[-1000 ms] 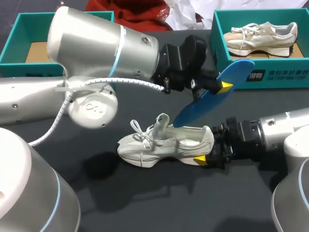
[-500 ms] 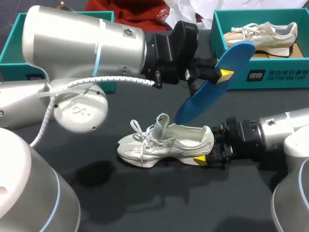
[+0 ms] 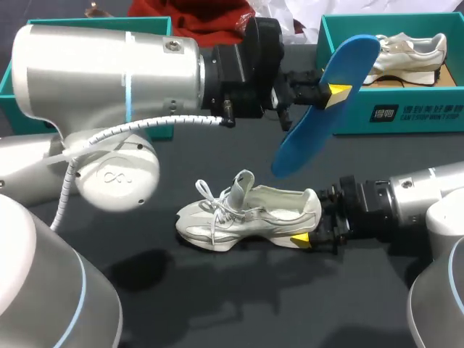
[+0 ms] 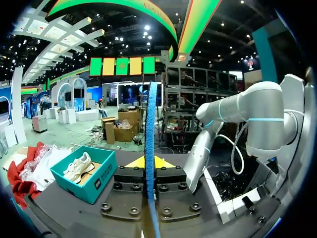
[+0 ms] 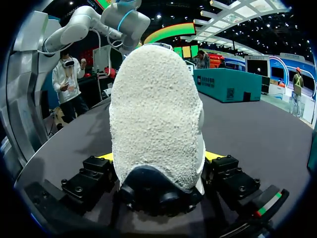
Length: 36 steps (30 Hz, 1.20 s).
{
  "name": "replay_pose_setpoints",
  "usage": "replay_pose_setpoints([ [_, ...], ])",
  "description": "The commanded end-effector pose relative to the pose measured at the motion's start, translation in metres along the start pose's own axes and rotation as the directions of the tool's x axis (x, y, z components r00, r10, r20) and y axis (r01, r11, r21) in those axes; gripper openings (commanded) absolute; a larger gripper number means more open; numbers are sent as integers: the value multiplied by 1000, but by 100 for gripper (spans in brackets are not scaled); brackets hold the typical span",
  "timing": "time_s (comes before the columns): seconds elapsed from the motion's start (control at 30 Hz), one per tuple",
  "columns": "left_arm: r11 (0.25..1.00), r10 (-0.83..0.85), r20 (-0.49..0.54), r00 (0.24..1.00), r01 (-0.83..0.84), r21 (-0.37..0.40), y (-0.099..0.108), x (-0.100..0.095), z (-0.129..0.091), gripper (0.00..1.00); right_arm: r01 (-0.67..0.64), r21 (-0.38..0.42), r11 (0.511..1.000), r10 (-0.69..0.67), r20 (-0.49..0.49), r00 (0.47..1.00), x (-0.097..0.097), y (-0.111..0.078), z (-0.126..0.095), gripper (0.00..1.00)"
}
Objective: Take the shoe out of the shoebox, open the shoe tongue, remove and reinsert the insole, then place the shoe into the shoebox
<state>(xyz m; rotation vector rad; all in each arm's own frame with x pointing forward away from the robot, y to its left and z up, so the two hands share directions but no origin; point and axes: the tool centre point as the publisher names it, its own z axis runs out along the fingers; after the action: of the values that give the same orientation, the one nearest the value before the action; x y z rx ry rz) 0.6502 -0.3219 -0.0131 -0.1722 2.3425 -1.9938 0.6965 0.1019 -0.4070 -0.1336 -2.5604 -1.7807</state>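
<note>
— How far along is it?

— Past the middle, I'd judge. Start at the far left: the left box [image 3: 152,23] is mostly hidden behind the arm, and I see no shoe in it. The left gripper [image 3: 330,94] is pinched narrow on the blue insole [image 3: 319,127], holding it in the air, slanted, above and just right of the shoe's opening.

— So the insole is out. And the shoe?

— The shoe [image 3: 246,214] lies on the table [image 3: 217,304] in the middle, on its sole, toe to the left, tongue [image 3: 241,183] pulled up. The right gripper [image 3: 313,226] clamps its heel from both sides.

— What's left, then?

— By the look of it, sliding the insole back in, then boxing the shoe.

— And the far right?

— The right box [image 3: 391,116] holds a second shoe [image 3: 409,49], lying flat inside. The insole's middle crosses in front of that box's near-left corner.
</note>
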Motion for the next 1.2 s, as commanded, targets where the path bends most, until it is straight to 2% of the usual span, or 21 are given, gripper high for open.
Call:
replay_pose_setpoints([
  [0.03,991,8,-54,998,-1,133,-9,12,-27,0,-1,5,1000,1,1,1000,1,1,1,0],
  [0.13,978,-3,-71,997,18,208,-24,14,-46,0,-1,5,1000,1,1,1000,1,1,1,0],
  [0.5,978,-3,-71,997,18,208,-24,14,-46,0,-1,5,1000,1,1,1000,1,1,1,0],
  [0.6,974,-49,-103,994,70,215,-17,17,-50,0,-1,5,1000,1,1,1000,1,1,1,0],
  [0.97,958,-201,-107,974,218,184,7,28,-85,0,-1,5,1000,1,1,1000,1,1,1,0],
  [1.07,983,-134,-68,989,141,116,8,42,-89,0,-1,5,1000,1,1,1000,1,1,1,0],
  [1.2,983,-134,-68,989,141,116,8,42,-89,0,-1,5,1000,1,1,1000,1,1,1,0],
])
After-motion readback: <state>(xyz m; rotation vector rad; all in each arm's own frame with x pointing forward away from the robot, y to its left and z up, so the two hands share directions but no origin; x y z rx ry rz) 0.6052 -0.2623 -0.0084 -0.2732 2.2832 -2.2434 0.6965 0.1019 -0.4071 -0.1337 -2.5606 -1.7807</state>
